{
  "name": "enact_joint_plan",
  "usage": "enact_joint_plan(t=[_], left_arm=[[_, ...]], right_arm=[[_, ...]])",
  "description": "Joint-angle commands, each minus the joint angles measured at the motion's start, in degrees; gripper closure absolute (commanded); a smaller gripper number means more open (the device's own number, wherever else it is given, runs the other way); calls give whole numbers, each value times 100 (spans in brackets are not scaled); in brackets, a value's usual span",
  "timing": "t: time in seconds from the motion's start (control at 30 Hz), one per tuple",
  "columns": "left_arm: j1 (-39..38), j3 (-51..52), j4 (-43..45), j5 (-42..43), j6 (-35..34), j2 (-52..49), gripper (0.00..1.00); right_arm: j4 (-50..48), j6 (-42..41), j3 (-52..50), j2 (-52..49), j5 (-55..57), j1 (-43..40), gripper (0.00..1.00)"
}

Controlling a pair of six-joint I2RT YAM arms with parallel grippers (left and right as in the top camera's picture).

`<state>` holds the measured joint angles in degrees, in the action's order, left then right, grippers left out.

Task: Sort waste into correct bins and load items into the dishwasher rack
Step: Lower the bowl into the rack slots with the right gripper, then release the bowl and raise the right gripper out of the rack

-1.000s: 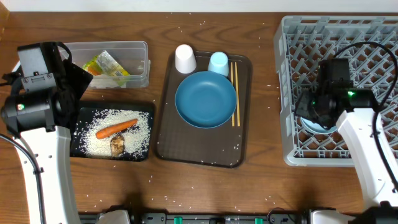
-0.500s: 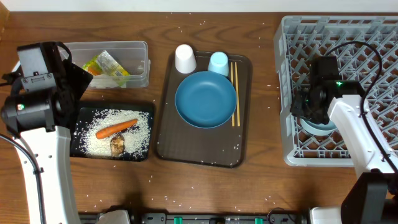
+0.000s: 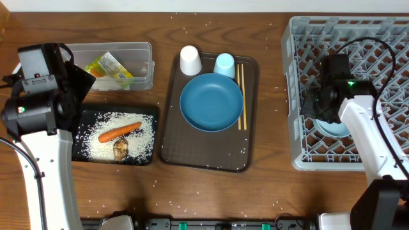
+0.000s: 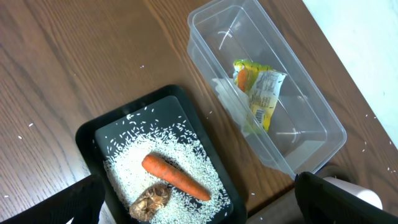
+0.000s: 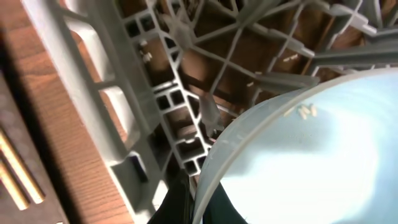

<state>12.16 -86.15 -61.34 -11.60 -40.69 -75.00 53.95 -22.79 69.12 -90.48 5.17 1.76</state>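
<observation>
Wooden table (image 3: 268, 185) carries clear tub (image 3: 128, 45), black tray (image 3: 85, 118), brown serving tray (image 3: 198, 150), grey rack (image 3: 300, 156), scattered rice (image 4: 142, 66).

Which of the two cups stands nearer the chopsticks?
The light blue cup: it stands just beside the far end of the chopsticks, while the white cup stands on its other side.

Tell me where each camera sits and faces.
Overhead: above the table, facing straight down; left arm and right arm show.
Left wrist: above black tray and clear tub, facing down; own fingers at bottom corners.
Right wrist: above the rack, close on the light blue bowl; a dark finger at its rim.
Shared: overhead and left wrist both show the carrot.
</observation>
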Motion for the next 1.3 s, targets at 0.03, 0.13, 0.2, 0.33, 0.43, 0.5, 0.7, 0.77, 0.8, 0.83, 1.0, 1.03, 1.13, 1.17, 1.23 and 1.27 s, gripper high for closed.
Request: enact_joint_plan(t=[0.03, 0.13, 0.2, 0.33, 0.43, 0.5, 0.7, 0.77, 0.8, 0.83, 1.0, 1.03, 1.13, 1.17, 1.23, 1.27], left_arm=[[4, -44, -13, -92, -13, 9, 2], [4, -44, -13, -92, -13, 9, 2], [4, -44, -13, -92, -13, 9, 2], [4, -44, -13, -92, -11, 9, 2], [4, -44, -13, -92, -11, 9, 2], [4, -44, -11, -92, -11, 9, 2], [4, -44, -13, -92, -11, 9, 2], [4, -44, -13, -92, -11, 9, 2], [4, -44, -13, -92, -13, 9, 2], [4, -44, -13, -92, -13, 9, 2], [4, -44, -11, -92, -13, 9, 2], [4, -44, -13, -92, -11, 9, 2], [4, -44, -13, -92, -11, 9, 2], [4, -44, -13, -92, -13, 9, 2], [4, -44, -11, -92, -11, 9, 2], [4, -44, -13, -92, -13, 9, 2]], right_arm=[[-153, 378, 529, 101, -769, -205, 99], [-505, 664, 734, 101, -1464, -577, 99], [-811, 791, 767, 101, -2096, -879, 99], [-1714, 1115, 765, 94, -3797, -1541, 99], [-2444, 1108, 765, 59, -4503, -1902, 99], [-2804, 1108, 765, -24, -4719, -2044, 99], [-4035, 920, 765, -754, -5630, -2221, 99], [-4594, 586, 765, -1108, -5936, -2218, 99], [-4946, 356, 765, -1316, -6100, -2221, 99], [-5272, 151, 765, -1499, -6247, -2223, 99], [-6413, -518, 765, -2129, -6651, -2286, 99], [-6581, -599, 765, -2221, -6719, -2321, 99], [-6721, -699, 765, -2334, -6806, -2428, 99], [-6721, -697, 765, -2354, -6846, -2450, 99], [-6704, -697, 765, -2382, -6913, -2505, 99], [-6636, -697, 765, -2389, -6913, -2531, 99]])
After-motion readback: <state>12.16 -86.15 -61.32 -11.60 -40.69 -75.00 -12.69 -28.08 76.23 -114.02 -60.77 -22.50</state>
